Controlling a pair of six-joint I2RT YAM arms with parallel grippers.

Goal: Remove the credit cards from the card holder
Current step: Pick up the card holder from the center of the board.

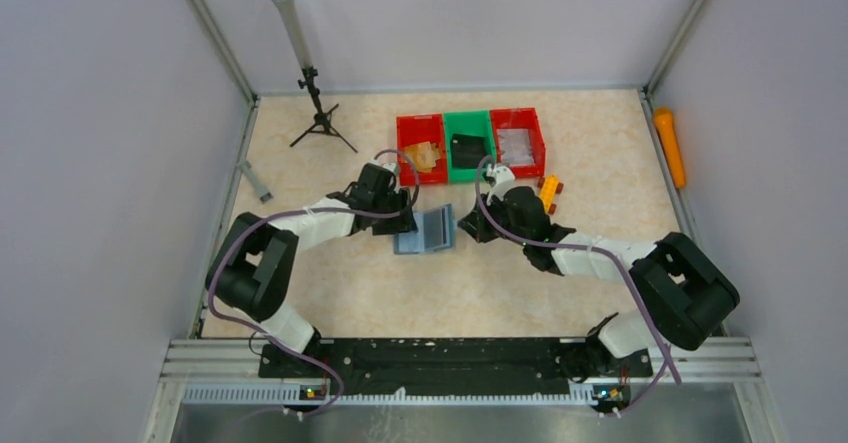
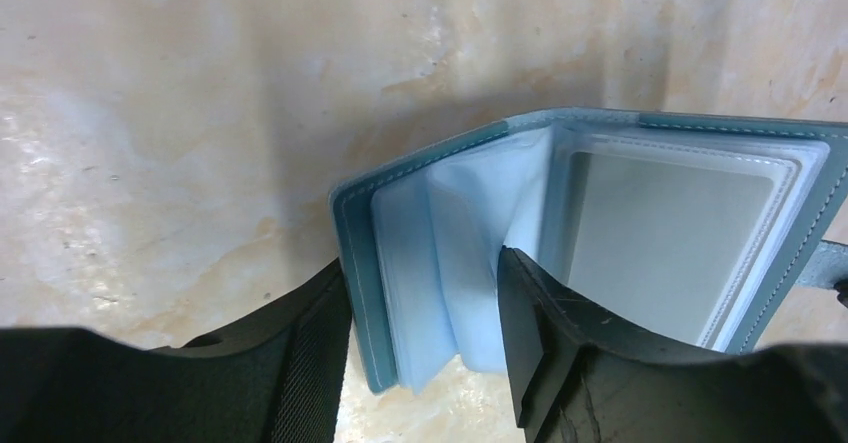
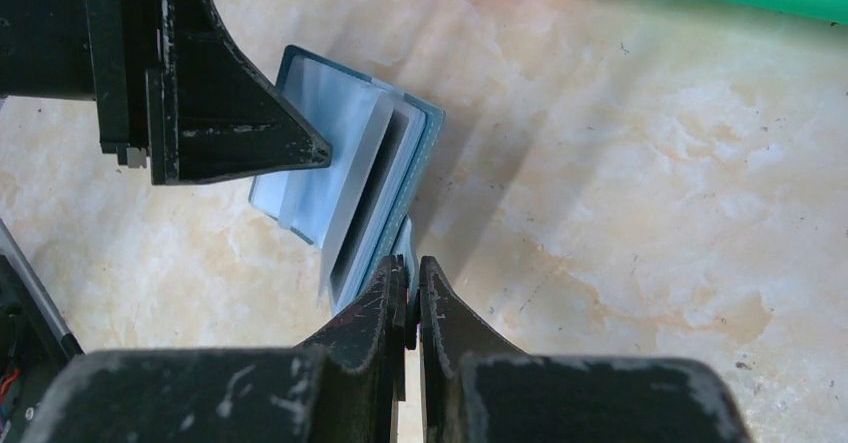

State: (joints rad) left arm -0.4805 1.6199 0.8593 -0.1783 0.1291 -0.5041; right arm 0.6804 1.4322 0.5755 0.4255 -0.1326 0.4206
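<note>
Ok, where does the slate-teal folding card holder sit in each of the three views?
Top external: slate-teal folding card holder lies open mid-table, between left tool and right tool.
Left wrist: card holder right of centre, the left tool straddling its left flap.
Right wrist: card holder left of centre, above the right tool.
Shared landmark: the black left tool at that flap.

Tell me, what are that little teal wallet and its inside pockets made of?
The card holder has a matte teal cover, likely leather or an imitation; pale stitching runs along its edge. Its inner sleeves look like thin, soft, translucent plastic, slightly glossy and bending freely.
</note>
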